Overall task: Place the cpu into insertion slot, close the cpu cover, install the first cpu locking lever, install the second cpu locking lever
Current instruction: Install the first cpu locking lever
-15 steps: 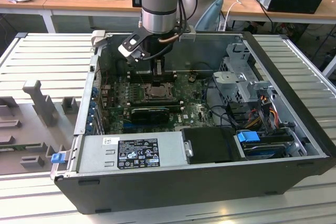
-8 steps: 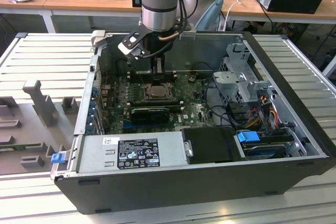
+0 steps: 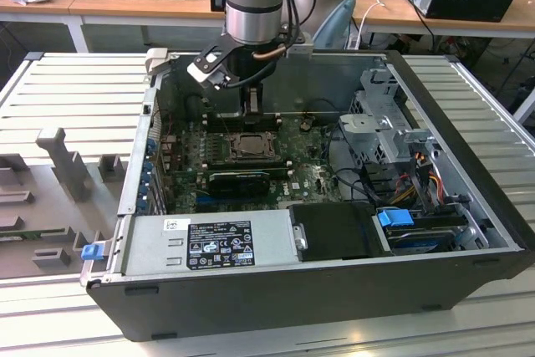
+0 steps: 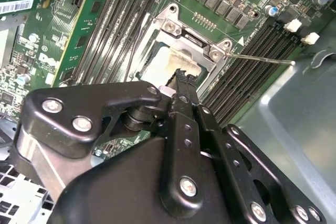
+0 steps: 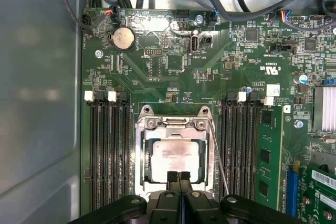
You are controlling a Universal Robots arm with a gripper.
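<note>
The pale square cpu [image 5: 176, 156] lies in the insertion slot [image 3: 249, 146], framed by the window of the grey metal cpu cover [image 5: 140, 150], which lies flat over it. My gripper [image 5: 178, 176] is shut, with its two black fingertips pressed together and nothing between them. It stands at the socket's edge, right over the rim of the cover. In the second wrist view the gripper [image 4: 181, 74] reaches over the cpu [image 4: 163, 61] and cover [image 4: 176, 30]. A thin metal locking lever [image 5: 218, 158] runs along one side of the socket, and its rod [image 4: 262, 58] sticks out over the memory slots.
Long black memory slots [image 5: 107, 150] flank the socket, with a green memory module [image 5: 268, 156] beyond. Cables [image 5: 236, 3] and a coin battery [image 5: 123, 39] are further along the board. The grey case wall [image 5: 37, 103], drive cage [image 3: 384, 123], black graphics card [image 3: 238, 181] and power supply [image 3: 217, 244] hem in the board.
</note>
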